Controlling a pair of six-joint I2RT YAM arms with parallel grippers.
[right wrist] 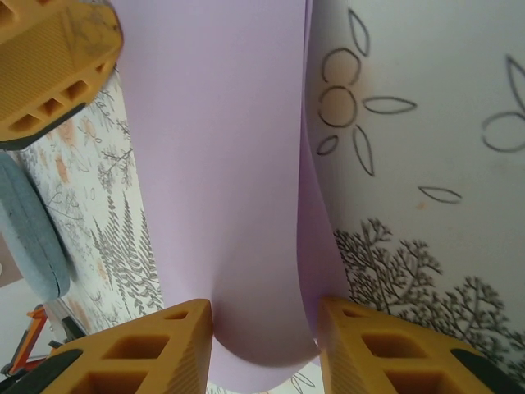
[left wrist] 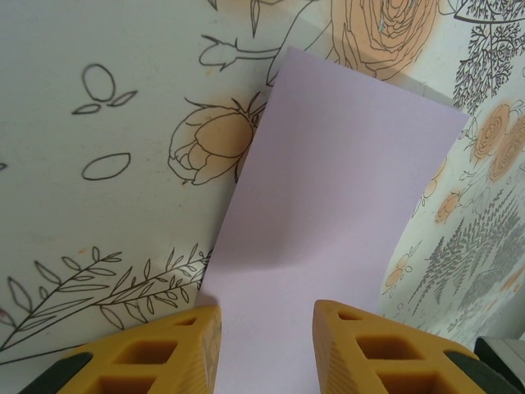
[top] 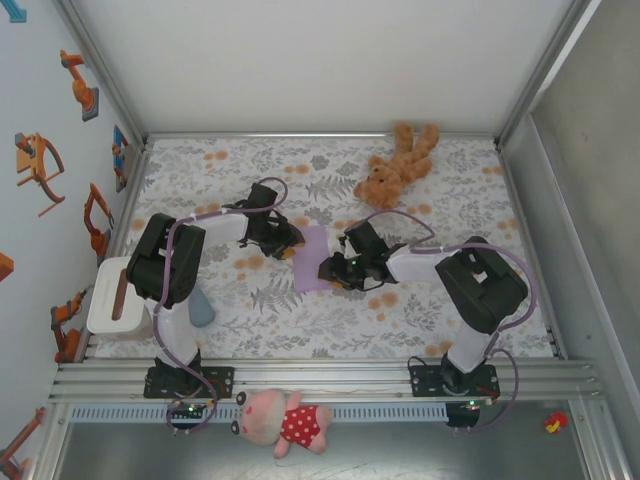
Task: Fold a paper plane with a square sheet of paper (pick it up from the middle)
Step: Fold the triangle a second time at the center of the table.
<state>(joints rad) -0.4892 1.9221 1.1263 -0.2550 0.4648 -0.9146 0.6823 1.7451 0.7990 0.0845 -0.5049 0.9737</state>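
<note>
The square sheet of paper (top: 312, 258) is pale lilac and lies mid-table between both grippers. My left gripper (top: 291, 246) is open at the sheet's left edge. In the left wrist view the paper (left wrist: 328, 213) runs flat under and between the yellow fingers (left wrist: 385, 345). My right gripper (top: 336, 270) is open at the right edge. There one layer of the sheet (right wrist: 221, 180) is turned over and bows up between the fingers (right wrist: 156, 345). The paper plane is not made yet.
A brown teddy bear (top: 397, 165) lies at the back right. A white box (top: 113, 310) and a grey-blue pad (top: 202, 308) sit by the left arm's base. A pink pig toy (top: 285, 420) lies in front of the rail. Walls close in the table.
</note>
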